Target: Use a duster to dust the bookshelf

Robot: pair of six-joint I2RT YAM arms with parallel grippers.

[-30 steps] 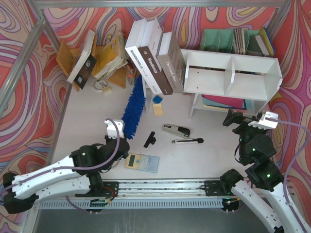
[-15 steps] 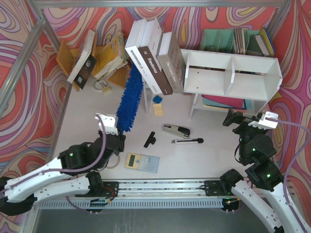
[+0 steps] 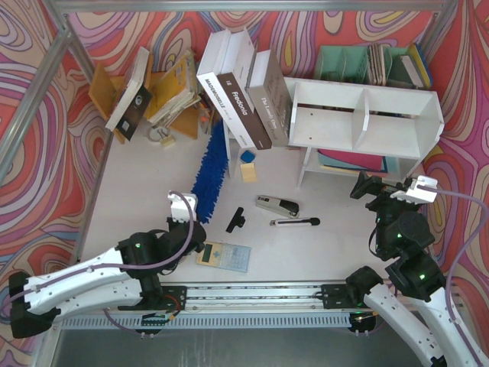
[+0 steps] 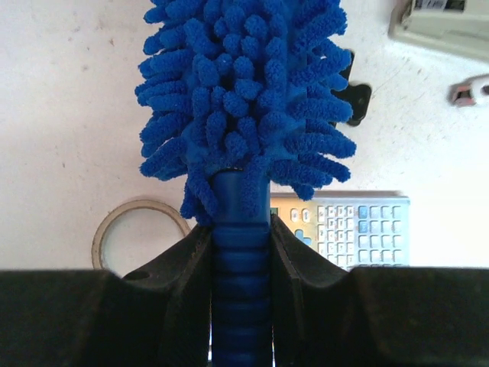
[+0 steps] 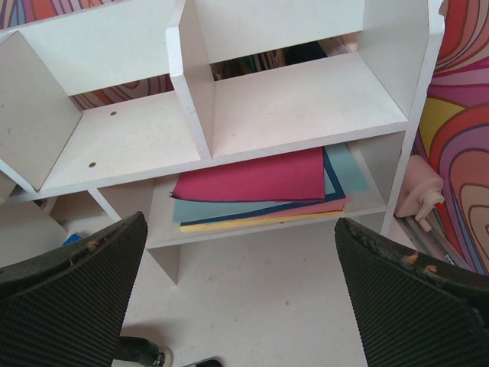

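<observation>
Desk (image 3: 137, 176) under swirly walls, duster (image 3: 210, 164) sitting well left of the bookshelf (image 3: 367, 115)

Left claw (image 4: 241, 252) is pinching the duster's ribbed blue handle. The fluffy bright-blue head points at the leaning books (image 3: 237, 92), which stand between it and the white bookshelf. Stapler (image 3: 276, 205), calculator (image 3: 224, 255) and tape roll (image 4: 137, 233) lie close by that claw. Right claw (image 5: 241, 260) is spread wide, facing the shelf's two box compartments, with coloured paper sheets (image 5: 252, 187) stacked on the tier below.
</observation>
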